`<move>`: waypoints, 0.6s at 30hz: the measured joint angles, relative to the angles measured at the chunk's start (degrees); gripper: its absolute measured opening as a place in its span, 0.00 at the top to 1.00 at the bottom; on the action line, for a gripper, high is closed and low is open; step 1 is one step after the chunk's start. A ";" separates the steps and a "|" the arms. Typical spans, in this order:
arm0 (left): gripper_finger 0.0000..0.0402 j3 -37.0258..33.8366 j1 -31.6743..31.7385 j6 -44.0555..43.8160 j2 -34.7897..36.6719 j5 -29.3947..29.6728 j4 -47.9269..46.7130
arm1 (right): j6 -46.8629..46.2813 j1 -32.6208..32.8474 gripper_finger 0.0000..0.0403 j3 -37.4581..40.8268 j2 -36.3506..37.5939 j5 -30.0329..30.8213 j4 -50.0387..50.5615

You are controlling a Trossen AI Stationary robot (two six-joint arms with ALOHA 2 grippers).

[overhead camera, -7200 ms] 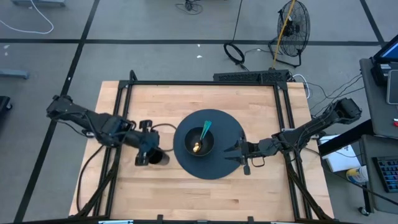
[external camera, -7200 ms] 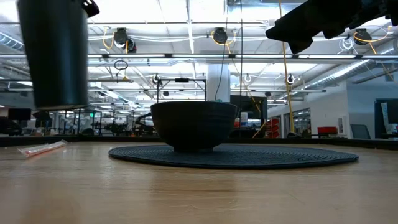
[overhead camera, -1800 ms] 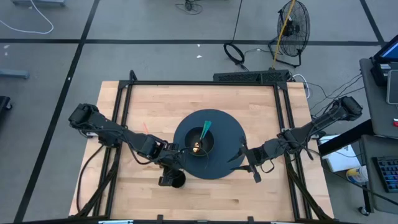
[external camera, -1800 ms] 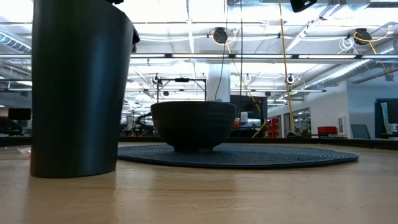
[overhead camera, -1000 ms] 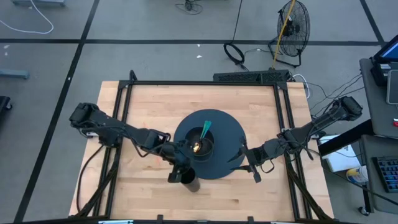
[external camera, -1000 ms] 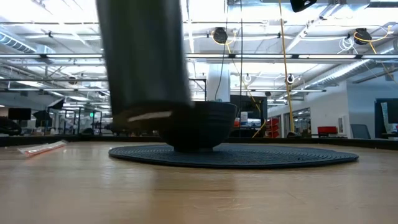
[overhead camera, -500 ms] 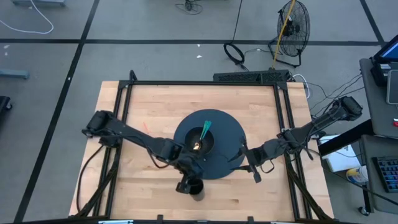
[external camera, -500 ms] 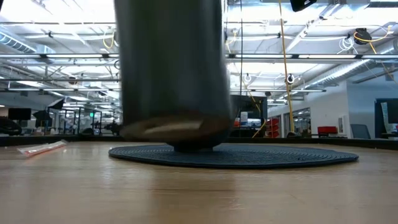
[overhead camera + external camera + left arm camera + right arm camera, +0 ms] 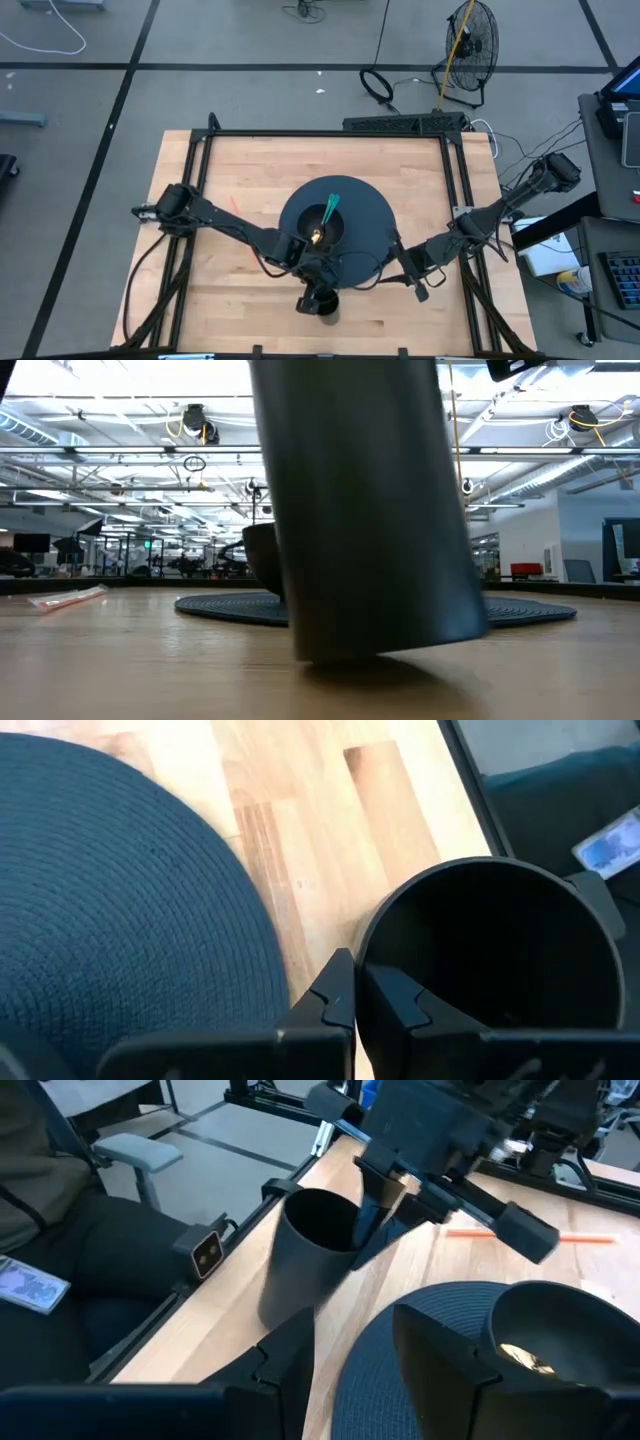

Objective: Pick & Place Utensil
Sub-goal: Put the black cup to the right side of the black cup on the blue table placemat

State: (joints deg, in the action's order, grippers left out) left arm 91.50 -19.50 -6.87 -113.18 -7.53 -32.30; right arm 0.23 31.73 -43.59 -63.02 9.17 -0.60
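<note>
The left arm stretches low across the wooden bench from its left edge toward the near side. Its left pincer is clamped on the rim of a tall dark cup, one finger inside the wall and one outside, as the left wrist view shows. The cup stands tilted just beside the near edge of the round woven placemat, its base partly lifted off the wood. A dark bowl sits on the placemat, holding a teal-handled utensil with a gold-coloured head. The right arm reaches in from the right side; its right pincer hovers over the placemat's edge with fingers spread and holding nothing.
</note>
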 joint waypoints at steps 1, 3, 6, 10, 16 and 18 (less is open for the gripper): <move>0.98 0.00 0.11 0.00 0.02 0.04 0.03 | 0.00 0.06 0.68 0.00 0.00 0.00 0.01; 0.95 0.00 0.21 -0.13 0.02 0.04 0.50 | 0.00 0.06 0.68 0.00 0.00 0.02 0.07; 0.89 0.00 0.19 -0.28 0.33 0.13 0.98 | 0.00 0.06 0.68 0.00 0.00 0.02 0.06; 0.81 0.00 0.19 -0.30 0.33 0.54 0.87 | 0.00 0.04 0.68 0.00 0.00 0.02 0.07; 0.72 0.00 0.19 -0.25 0.44 0.57 0.84 | 0.00 0.06 0.68 0.00 0.00 0.02 0.07; 0.70 -0.04 0.19 0.27 1.26 0.63 0.66 | -0.01 0.04 0.68 0.00 0.00 0.02 0.07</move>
State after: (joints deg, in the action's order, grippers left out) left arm 91.46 -19.31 -6.61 -111.92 -6.89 -31.64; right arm 0.22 31.77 -43.59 -63.02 9.19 -0.54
